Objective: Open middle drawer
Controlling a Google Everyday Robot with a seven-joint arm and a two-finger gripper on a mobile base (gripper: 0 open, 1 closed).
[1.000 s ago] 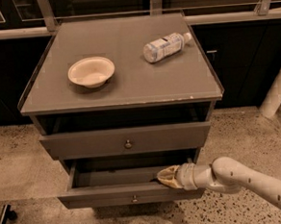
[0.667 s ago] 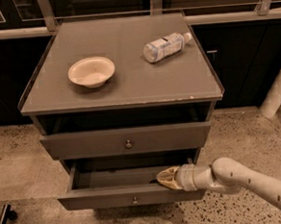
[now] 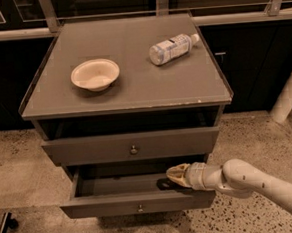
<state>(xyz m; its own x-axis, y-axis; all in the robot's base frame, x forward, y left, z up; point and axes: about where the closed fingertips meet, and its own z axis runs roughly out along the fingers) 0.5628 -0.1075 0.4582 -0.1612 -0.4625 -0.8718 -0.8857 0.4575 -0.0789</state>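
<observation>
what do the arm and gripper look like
The arm is smooth, rounded and cream-white, with small dark dots along its shell and a cylindrical pale wrist. The gripper, over the open drawer, is tan-yellow and tapered.

Middle drawer (image 3: 102, 210): grey-brown, wide, shallow, flat front, small round metal knob (image 3: 140, 207) dead centre. Drawer open, pulled well out of cabinet, front standing forward of drawer front above. Sits level, square to cabinet, left side wall visible running back inside. Interior exposed from above, dark floor, contents not discernible. Gripper (image 3: 177, 175) low over open interior, right of centre, behind front panel, dark shadow under it on drawer floor. Arm reaches in from right, crossing drawer's right end.
</observation>
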